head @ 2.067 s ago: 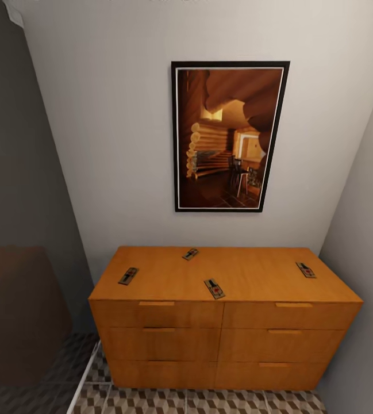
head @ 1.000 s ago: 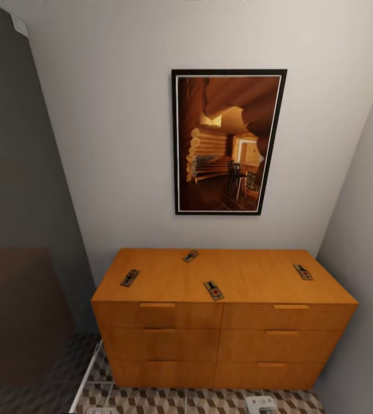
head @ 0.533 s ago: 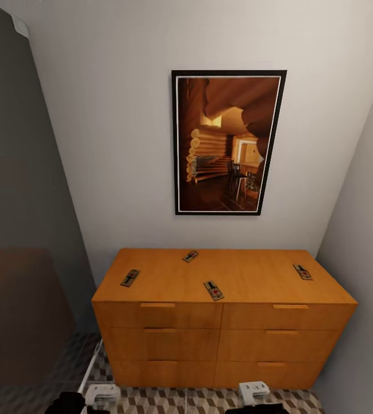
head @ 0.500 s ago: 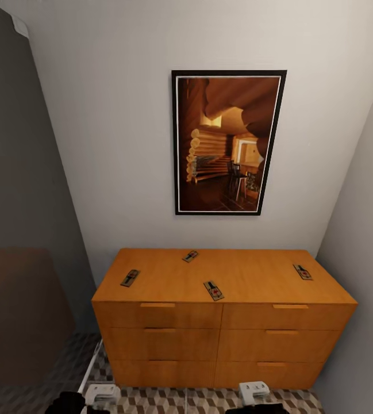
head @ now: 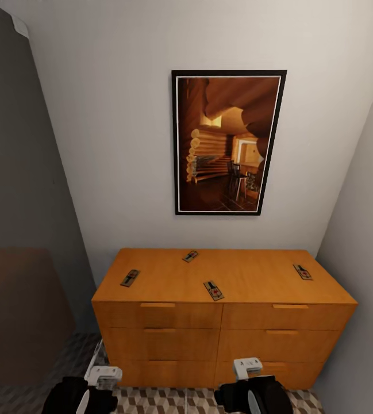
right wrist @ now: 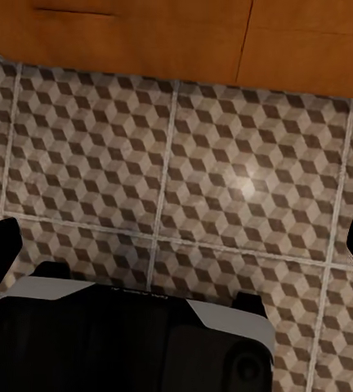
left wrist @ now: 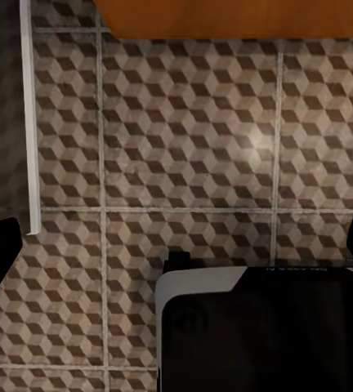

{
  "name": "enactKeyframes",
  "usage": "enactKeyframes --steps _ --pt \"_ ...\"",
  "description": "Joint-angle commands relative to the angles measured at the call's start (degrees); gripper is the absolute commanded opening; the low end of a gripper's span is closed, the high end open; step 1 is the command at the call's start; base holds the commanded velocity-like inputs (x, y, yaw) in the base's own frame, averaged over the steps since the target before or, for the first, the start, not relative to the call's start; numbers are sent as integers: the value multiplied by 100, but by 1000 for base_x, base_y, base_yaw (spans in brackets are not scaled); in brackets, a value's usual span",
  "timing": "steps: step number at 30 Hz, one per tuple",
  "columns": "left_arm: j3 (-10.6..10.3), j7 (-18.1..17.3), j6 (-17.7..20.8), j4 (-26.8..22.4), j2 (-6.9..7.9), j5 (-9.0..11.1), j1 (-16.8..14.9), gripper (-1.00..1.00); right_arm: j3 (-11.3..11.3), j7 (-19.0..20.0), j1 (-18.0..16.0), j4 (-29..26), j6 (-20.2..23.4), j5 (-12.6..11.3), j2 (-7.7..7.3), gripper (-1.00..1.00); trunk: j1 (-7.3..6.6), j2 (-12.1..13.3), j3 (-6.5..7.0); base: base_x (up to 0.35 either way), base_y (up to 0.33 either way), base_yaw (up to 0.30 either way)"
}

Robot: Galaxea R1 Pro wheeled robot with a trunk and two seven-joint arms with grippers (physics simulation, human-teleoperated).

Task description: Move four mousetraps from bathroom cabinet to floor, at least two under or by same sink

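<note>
While both arms hang low in front of the cabinet [head: 223,290], all four mousetraps lie on its flat top, none yet lifted.

Item, mousetraps: one near the left edge [head: 129,278], one toward the back [head: 190,255], one close to the front edge near the middle [head: 213,290], one near the right end [head: 302,272]. All lie flat and well apart.

Item, left gripper [head: 102,376]: low beside the cabinet's left corner, over the bathroom floor [left wrist: 185,139]. In the left wrist view its dark fingers sit at opposite borders, so the jaws stand wide and empty.

Item, right gripper [head: 247,366]: low before the bottom drawers; jaws likewise wide, nothing between them.

Item, framed picture [head: 228,142]: on the wall above, clear of the work.

Risks, as judged: rising arms could knock the drawer fronts; thin flat boards offer little to pinch and may slide or be pushed off; the right-end trap sits close to the side wall, cramping the reach.
</note>
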Motion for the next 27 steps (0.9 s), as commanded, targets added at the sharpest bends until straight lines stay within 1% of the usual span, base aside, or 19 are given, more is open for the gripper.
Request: enactKeyframes --steps 1,7,8,13,14,16,20,23,27 --pt "-3 2 23 -4 2 -5 -3 100 1 -2 -4 -4 25 1 1 100 2 -6 -4 0 0 0" --pt "-3 4 23 -17 6 -36 -291 100 47 -10 -266 -28 262 5 34 100 2 -6 -4 0 0 0" --pt "-3 4 23 -17 6 -36 -291 100 47 -10 -266 -28 262 5 34 100 2 -6 -4 0 0 0" --pt "-3 5 23 -19 11 -64 -539 100 65 -13 -490 -35 388 6 52 100 2 -6 -4 0 0 0" --pt "-3 5 23 -19 11 -64 -539 100 65 -13 -490 -35 388 6 52 100 2 -6 -4 0 0 0" --pt "-3 5 23 -22 12 -71 -656 100 70 -15 -599 -37 412 4 74 100 2 -6 -4 0 0 0" --pt "-3 5 23 -24 11 -77 -767 100 73 -18 -701 -38 412 5 104 100 2 -6 -4 0 0 0" --pt "-3 6 23 -28 9 -81 -924 100 76 -20 -841 -39 412 6 134 100 2 -6 -4 0 0 0" --pt "-3 6 23 -30 8 -82 -1023 100 77 -21 -931 -39 412 3 150 100 2 -6 -4 0 0 0"
